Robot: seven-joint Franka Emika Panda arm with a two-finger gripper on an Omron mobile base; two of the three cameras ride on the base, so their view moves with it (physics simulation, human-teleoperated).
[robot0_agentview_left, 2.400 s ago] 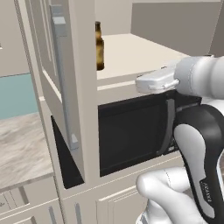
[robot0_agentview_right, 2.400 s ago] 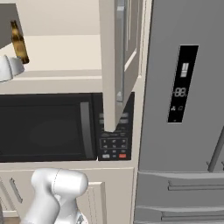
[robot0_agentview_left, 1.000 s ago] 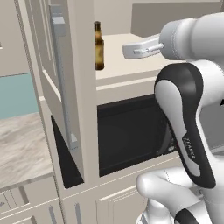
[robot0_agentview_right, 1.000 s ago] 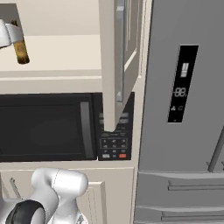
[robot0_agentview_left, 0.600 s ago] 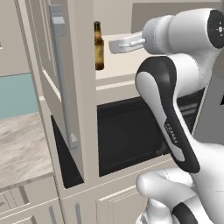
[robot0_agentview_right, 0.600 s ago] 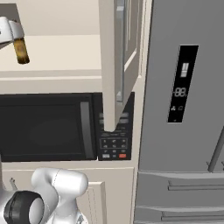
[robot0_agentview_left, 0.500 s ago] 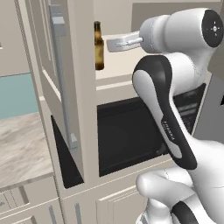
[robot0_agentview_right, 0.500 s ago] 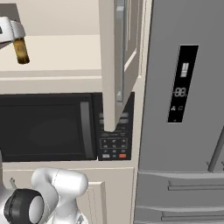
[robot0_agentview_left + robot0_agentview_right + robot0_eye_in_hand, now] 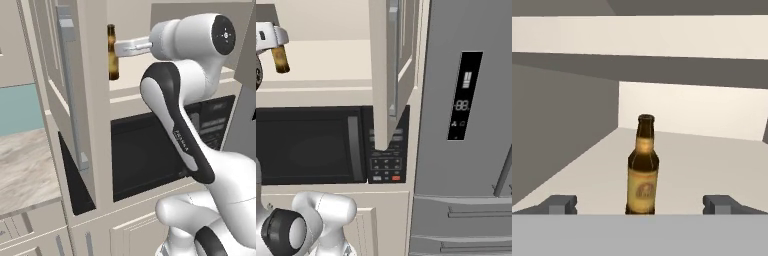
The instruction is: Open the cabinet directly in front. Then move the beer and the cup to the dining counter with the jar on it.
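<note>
Fingers [image 9: 641, 204] now nearer the beer [image 9: 643, 170], spread wide either side, nothing gripped.

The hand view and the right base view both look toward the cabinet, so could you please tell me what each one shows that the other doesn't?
Hand view: the whole beer upright with its tan label, centred between the open gripper fingertips. Right base view: the microwave, the fridge and an open cabinet door. Both share the beer and the pale cabinet shelf under it.
</note>
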